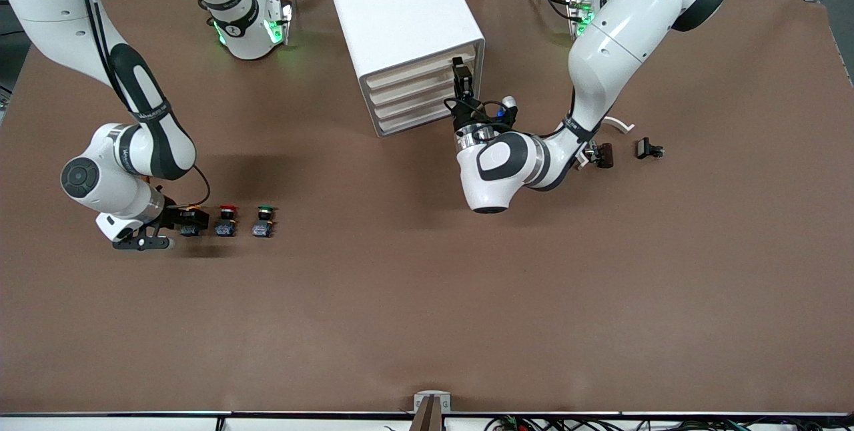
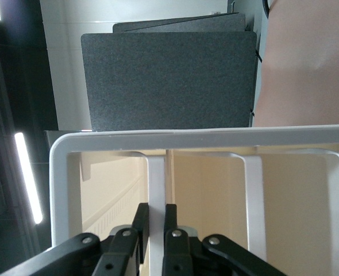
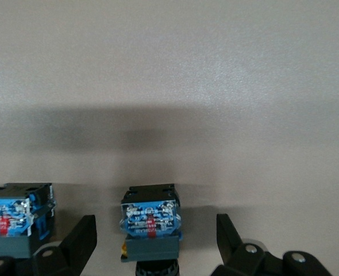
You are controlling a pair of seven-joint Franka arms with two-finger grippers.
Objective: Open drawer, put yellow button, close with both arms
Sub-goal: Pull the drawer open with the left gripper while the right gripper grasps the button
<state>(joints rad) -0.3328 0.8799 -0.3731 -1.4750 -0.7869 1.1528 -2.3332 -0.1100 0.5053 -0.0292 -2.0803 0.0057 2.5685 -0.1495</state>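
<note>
Two grips — left gripper (image 1: 462, 79) pinching drawer (image 2: 156, 190) (handle), right gripper (image 3: 152, 241) spread around yellow button (image 3: 151, 221).

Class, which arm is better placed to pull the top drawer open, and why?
The left: its claw is shut on the drawer handle. The right claw is open around the yellow button.

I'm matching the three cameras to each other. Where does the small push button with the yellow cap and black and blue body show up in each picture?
Front view: the yellow-capped push button sits between the right gripper's open fingers, beside the red-capped button, toward the right arm's end.
Left wrist view: not in it.
Right wrist view: low centre, blue body between the black fingers.
Shared landmark: the neighbouring red-capped button.
</note>
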